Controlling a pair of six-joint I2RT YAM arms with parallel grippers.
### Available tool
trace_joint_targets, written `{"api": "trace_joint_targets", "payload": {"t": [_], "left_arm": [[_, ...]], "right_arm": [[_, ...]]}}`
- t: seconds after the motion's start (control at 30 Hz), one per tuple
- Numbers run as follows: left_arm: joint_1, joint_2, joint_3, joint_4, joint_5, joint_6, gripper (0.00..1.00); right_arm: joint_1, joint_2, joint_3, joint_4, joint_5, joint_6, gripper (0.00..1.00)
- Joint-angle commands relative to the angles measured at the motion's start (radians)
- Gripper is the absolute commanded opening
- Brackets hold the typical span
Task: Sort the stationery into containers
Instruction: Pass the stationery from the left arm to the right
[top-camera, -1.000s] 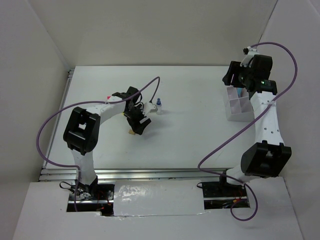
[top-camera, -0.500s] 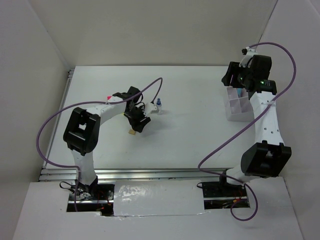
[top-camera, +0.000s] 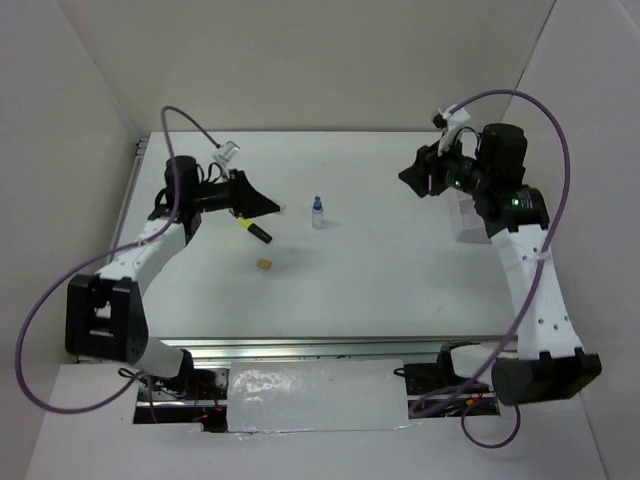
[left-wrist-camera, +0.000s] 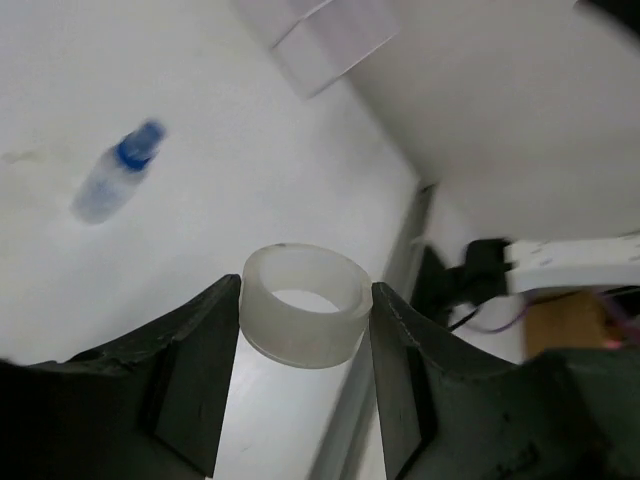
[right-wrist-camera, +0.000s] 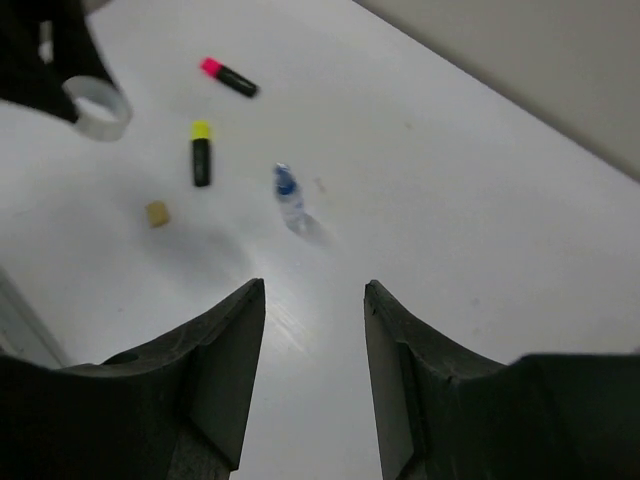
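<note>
**Overhead view.** Your left gripper (top-camera: 266, 207) reaches over the far left of the table (top-camera: 380, 280). Your right gripper (top-camera: 412, 176) hangs over the far right, beside the organiser tray (top-camera: 463, 224), most of which your right arm hides. Between the two arms, loose on the table and well apart from the tray, are three items:
- the yellow highlighter (top-camera: 255, 231), near the left gripper's tip
- the tan eraser (top-camera: 264, 264), nearer to you
- the small blue-capped bottle (top-camera: 317, 212), standing near the middle

**Left wrist view.** Your left claw is clamped on a translucent ring (left-wrist-camera: 303, 318), with one finger (left-wrist-camera: 195, 360) pressed to each side of its wall. The ring's open end faces the camera, and the ring is held above the table. The bottle shows blurred beyond it, and a corner of the tray lies at the far edge.

**Right wrist view.** Your right claw stands apart, with nothing between its fingers (right-wrist-camera: 215, 360) and only bare table below. Ahead lie the bottle, the eraser, the yellow highlighter and, farther off, the pink highlighter (right-wrist-camera: 228, 76), each apart from the others. None of these items is in the tray
</note>
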Motion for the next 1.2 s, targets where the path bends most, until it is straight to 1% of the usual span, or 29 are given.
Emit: {"api": "trace_joint_targets", "payload": {"t": [0.0, 0.03, 0.07, 0.1, 0.13, 0.17, 0.2, 0.27, 0.33, 0.37, 0.4, 0.47, 0.57, 0.7, 0.9, 1.0, 1.03, 1.1, 1.13, 1.17], "left_arm": [[-0.013, -0.101, -0.18, 1.011, 0.151, -0.862, 0.4], [-0.029, -0.095, -0.181, 1.058, 0.143, -0.925, 0.39], [-0.033, -0.087, -0.194, 1.235, 0.13, -1.083, 0.38], [-0.037, -0.069, -0.206, 1.328, 0.076, -1.17, 0.38], [-0.039, -0.058, -0.226, 1.399, 0.045, -1.236, 0.37], [-0.042, -0.049, -0.237, 1.495, 0.016, -1.348, 0.36], [-0.04, -0.039, -0.242, 1.507, -0.008, -1.37, 0.36], [-0.043, -0.05, -0.236, 1.47, -0.019, -1.357, 0.32], [-0.05, -0.05, -0.24, 1.49, -0.022, -1.378, 0.32], [-0.054, -0.061, -0.243, 1.487, -0.019, -1.375, 0.31], [-0.065, -0.067, -0.245, 1.482, -0.015, -1.375, 0.31], [-0.08, -0.079, -0.246, 1.482, 0.002, -1.366, 0.31], [-0.112, -0.093, -0.237, 1.479, 0.023, -1.357, 0.31], [-0.135, -0.102, -0.23, 1.469, 0.039, -1.349, 0.31], [-0.148, -0.113, -0.233, 1.458, 0.045, -1.34, 0.31], [-0.149, -0.118, -0.234, 1.45, 0.047, -1.337, 0.3], [-0.149, -0.115, -0.234, 1.45, 0.047, -1.335, 0.31], [-0.146, -0.118, -0.233, 1.432, 0.048, -1.321, 0.47], [-0.146, -0.119, -0.233, 1.41, 0.05, -1.315, 0.53], [-0.143, -0.118, -0.234, 1.401, 0.051, -1.312, 0.61]], "right_arm": [[0.127, -0.119, -0.047, 0.108, -0.101, -0.089, 0.51], [0.203, -0.119, -0.059, 0.156, -0.091, -0.091, 0.51], [0.243, -0.165, -0.071, 0.185, -0.075, -0.082, 0.51], [0.285, -0.177, -0.096, 0.209, -0.057, -0.077, 0.49], [0.367, -0.194, -0.111, 0.261, -0.048, -0.066, 0.49], [0.409, -0.2, -0.123, 0.289, -0.036, -0.062, 0.49], [0.45, -0.199, -0.14, 0.303, -0.02, -0.062, 0.49], [0.557, -0.181, -0.15, 0.328, 0.036, -0.078, 0.49], [0.601, -0.159, -0.148, 0.339, 0.063, -0.098, 0.56], [0.633, -0.135, -0.147, 0.342, 0.066, -0.103, 0.58], [0.645, -0.124, -0.147, 0.348, 0.067, -0.109, 0.61], [0.674, -0.095, -0.15, 0.378, 0.078, -0.126, 0.65], [0.719, -0.05, -0.154, 0.403, 0.115, -0.169, 0.66], [0.728, -0.001, -0.145, 0.451, 0.13, -0.195, 0.66], [0.73, 0.042, -0.099, 0.428, 0.119, -0.219, 0.66], [0.73, 0.04, -0.104, 0.418, 0.113, -0.241, 0.58], [0.73, 0.039, -0.11, 0.415, 0.11, -0.247, 0.51], [0.731, 0.025, -0.119, 0.415, 0.11, -0.253, 0.44], [0.728, 0.019, -0.128, 0.417, 0.113, -0.253, 0.37], [0.727, 0.005, -0.134, 0.426, 0.118, -0.252, 0.33]]}}
